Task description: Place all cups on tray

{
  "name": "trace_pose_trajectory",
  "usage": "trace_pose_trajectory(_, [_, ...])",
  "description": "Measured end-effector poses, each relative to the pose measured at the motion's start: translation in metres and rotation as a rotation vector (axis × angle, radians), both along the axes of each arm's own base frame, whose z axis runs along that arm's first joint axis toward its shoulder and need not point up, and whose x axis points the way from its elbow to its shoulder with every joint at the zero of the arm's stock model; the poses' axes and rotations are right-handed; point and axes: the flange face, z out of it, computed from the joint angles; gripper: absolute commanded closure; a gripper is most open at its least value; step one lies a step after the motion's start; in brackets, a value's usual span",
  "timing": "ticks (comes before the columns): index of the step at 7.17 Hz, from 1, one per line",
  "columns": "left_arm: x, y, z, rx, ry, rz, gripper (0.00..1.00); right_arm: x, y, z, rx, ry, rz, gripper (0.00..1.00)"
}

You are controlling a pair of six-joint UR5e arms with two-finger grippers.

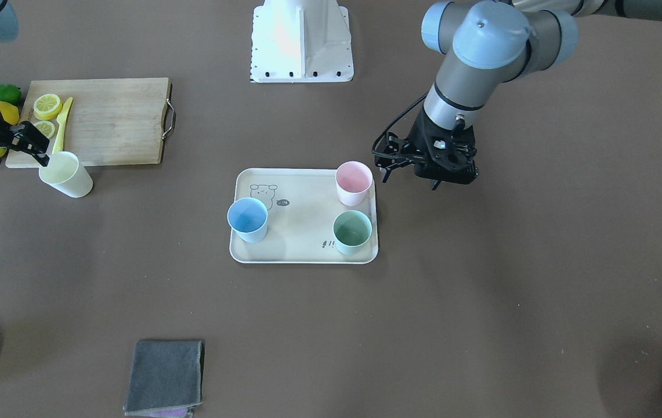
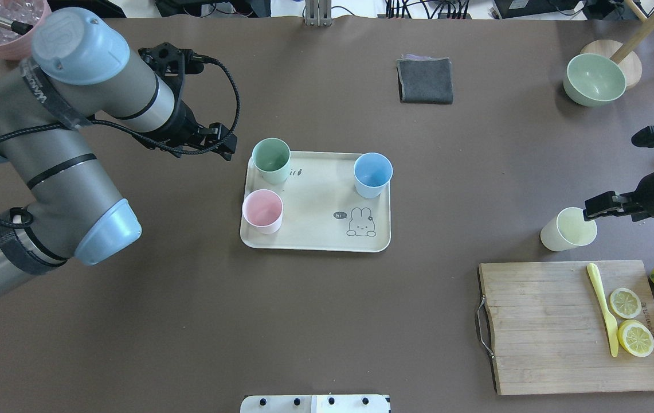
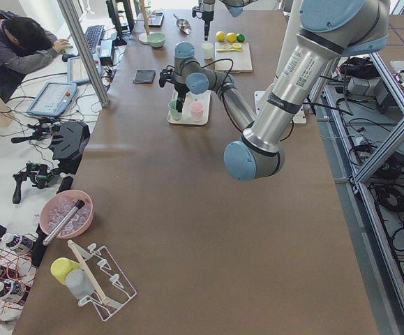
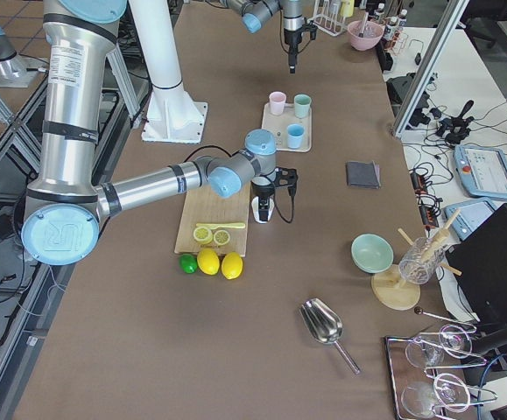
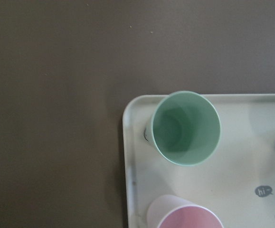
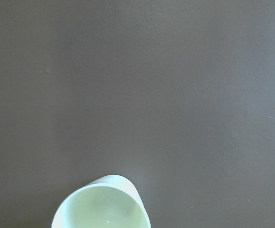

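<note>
1. Yellow cup (image 6: 101, 205) stands beside the cutting board (image 2: 544, 332), my right claw (image 2: 589, 207) at its rim; no grip yet.
2. Pink cup (image 2: 262, 210), blue cup (image 2: 372, 174) and mint cup (image 2: 271, 160) stand on the tray (image 2: 315, 229).
3. My left claw (image 2: 226, 146) hangs beside the tray; wide open.

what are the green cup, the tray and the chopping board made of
Green cup: likely plastic, matte pastel, thin even wall, no gloss.
Tray: looks like similar matte plastic or melamine, cream with a printed rabbit; can't tell which.
Chopping board: wood, maybe bamboo, pale strips of grain showing, with a metal handle at one end.
</note>
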Motion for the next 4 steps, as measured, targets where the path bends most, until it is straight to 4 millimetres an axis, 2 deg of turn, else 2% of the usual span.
trace_pose_trajectory(2, [-0.011,-0.006,0.007,0.013,-0.010,0.001,0.02,-0.022,0.009,0.007,-0.003,0.035,-0.005,0.87])
trace_pose_trajectory(3, [-0.012,-0.007,0.008,0.014,-0.011,0.000,0.02,-0.028,0.012,0.009,-0.005,0.041,-0.014,1.00])
trace_pose_trajectory(4, [-0.012,-0.008,0.008,0.014,-0.012,0.000,0.02,-0.032,0.013,0.009,-0.005,0.044,-0.019,1.00])
